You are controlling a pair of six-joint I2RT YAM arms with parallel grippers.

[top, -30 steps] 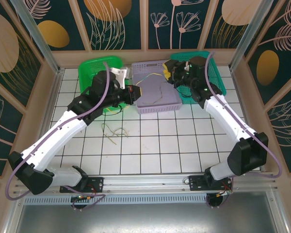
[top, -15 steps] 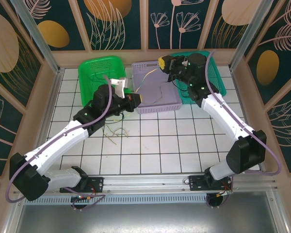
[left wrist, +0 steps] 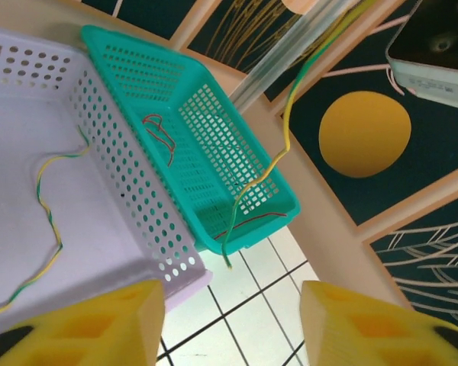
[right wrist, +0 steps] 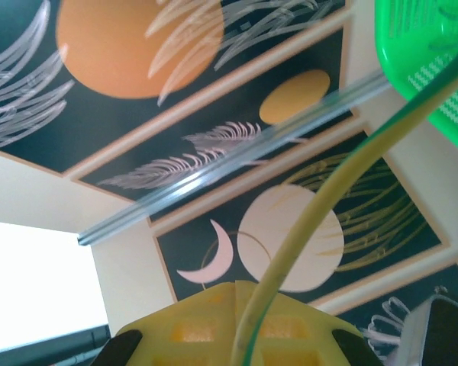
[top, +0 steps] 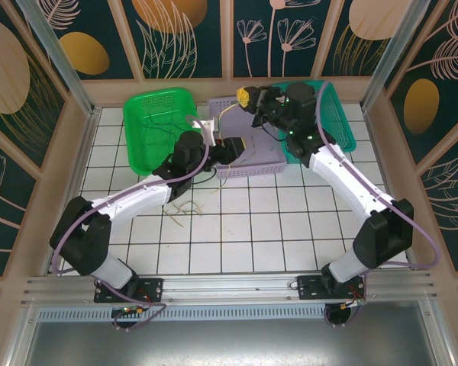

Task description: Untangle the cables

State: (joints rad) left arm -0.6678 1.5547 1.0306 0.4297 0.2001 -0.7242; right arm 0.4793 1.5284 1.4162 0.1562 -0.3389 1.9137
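A yellow-green cable (top: 224, 117) hangs from my right gripper (top: 244, 97), which is raised over the back edge of the lilac basket (top: 269, 162). In the right wrist view the yellow pads (right wrist: 191, 328) are pressed together with that cable (right wrist: 294, 244) coming out of them. My left gripper (top: 230, 145) is open at the lilac basket's left end, its pads (left wrist: 84, 328) apart and nothing between them. The hanging cable (left wrist: 284, 145) ends just above the tiles. Another yellow-green cable (left wrist: 49, 217) lies in the lilac basket. Loose cables (top: 182, 206) lie on the tiles.
A teal basket (left wrist: 206, 114) to the right of the lilac one holds red cables (left wrist: 162, 136). A green basket (top: 159, 126) stands at the back left with dark cables in it. Wooden walls and metal posts close in the tiled table.
My left gripper has opened and moved right, up to the lilac basket. My right gripper has shut on the yellow-green cable and carried it up and to the left.
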